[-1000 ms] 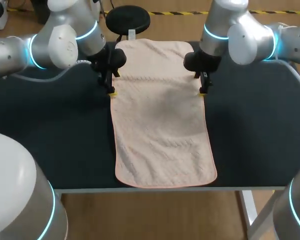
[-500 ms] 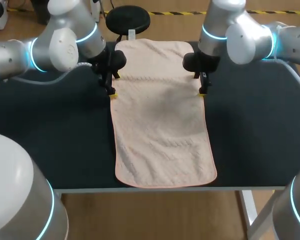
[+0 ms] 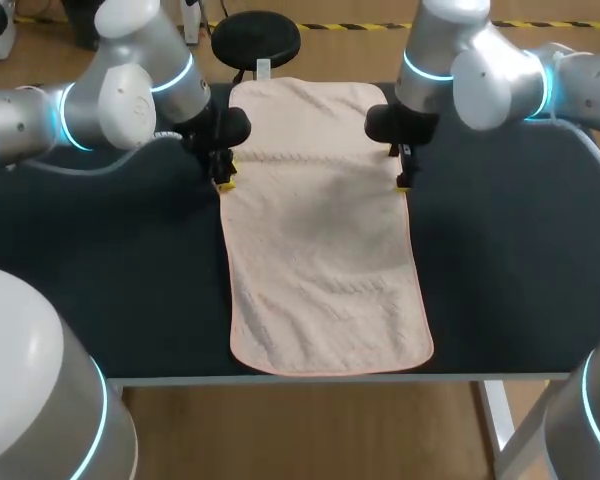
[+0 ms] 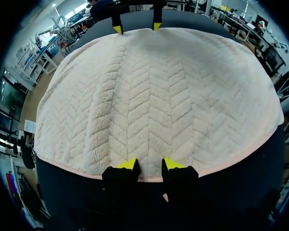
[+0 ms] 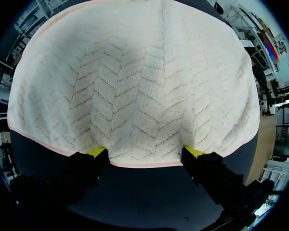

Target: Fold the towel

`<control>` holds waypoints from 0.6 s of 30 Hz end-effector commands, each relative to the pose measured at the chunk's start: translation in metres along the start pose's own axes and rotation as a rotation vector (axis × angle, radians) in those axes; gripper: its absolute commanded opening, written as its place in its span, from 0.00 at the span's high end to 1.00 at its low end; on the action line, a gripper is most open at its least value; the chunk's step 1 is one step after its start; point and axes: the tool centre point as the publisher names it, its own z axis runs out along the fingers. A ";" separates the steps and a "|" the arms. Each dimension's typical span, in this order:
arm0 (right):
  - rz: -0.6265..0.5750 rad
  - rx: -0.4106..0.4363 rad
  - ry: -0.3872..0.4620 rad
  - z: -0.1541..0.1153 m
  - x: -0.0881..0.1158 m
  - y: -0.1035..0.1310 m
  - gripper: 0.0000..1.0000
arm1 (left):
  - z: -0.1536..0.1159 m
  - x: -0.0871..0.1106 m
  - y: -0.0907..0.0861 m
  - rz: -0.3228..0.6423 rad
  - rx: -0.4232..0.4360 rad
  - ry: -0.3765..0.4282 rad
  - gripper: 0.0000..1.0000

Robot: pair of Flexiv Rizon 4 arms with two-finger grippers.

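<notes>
Dark table (image 3: 130, 270), pink towel (image 3: 320, 250) lying flat on it. Left gripper (image 4: 149, 164) sits at one long edge with its fingers narrow, right gripper (image 5: 144, 153) at the opposite edge, spread wide.

We are looking in on what seems to be a robotics lab: a silver-grey left arm (image 3: 130, 85) and right arm (image 3: 490, 80), both glowing with blue rings, are working over a plain dark counter (image 3: 100, 280) where a towel (image 3: 320, 250) is lying flat.
</notes>
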 end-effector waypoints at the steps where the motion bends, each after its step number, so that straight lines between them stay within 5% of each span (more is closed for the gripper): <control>1: 0.007 -0.012 -0.014 0.013 0.000 0.002 1.00 | 0.003 -0.002 0.001 0.001 0.003 0.002 1.00; 18: -0.016 -0.005 -0.049 0.001 0.004 -0.001 1.00 | -0.014 -0.003 0.002 -0.015 0.023 -0.022 1.00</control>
